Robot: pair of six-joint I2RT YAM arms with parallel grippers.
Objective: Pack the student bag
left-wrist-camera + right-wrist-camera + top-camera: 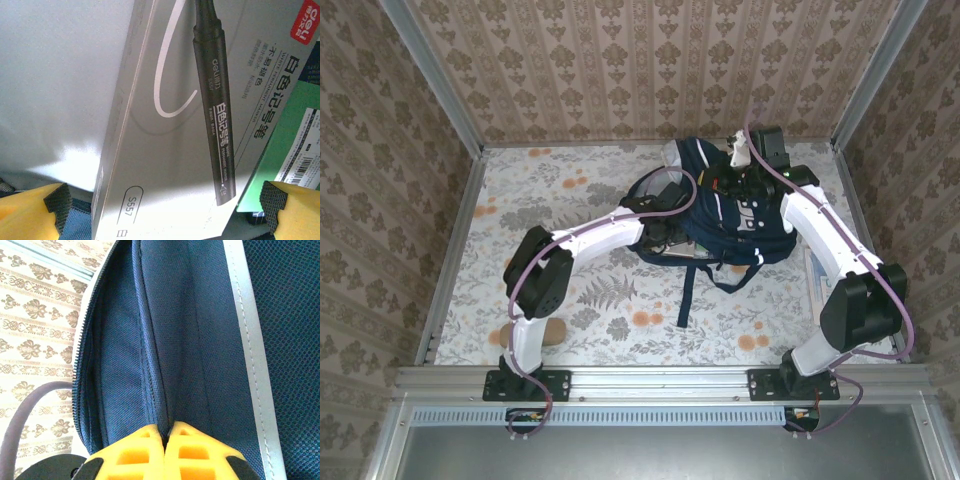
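The left gripper (165, 212) is spread wide over a grey box (150, 165), with a green box (295, 150) beside it. The right gripper (166, 440) is pressed together, pinching the bag (200, 340). The bag lies on the table (620, 310), far back in the middle.

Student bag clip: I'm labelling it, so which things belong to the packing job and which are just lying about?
Job:
student bag, its fabric pinched by the right claw
grey marker box, in front of the open left claw
green box beside it

Lying about:
brown object on the table
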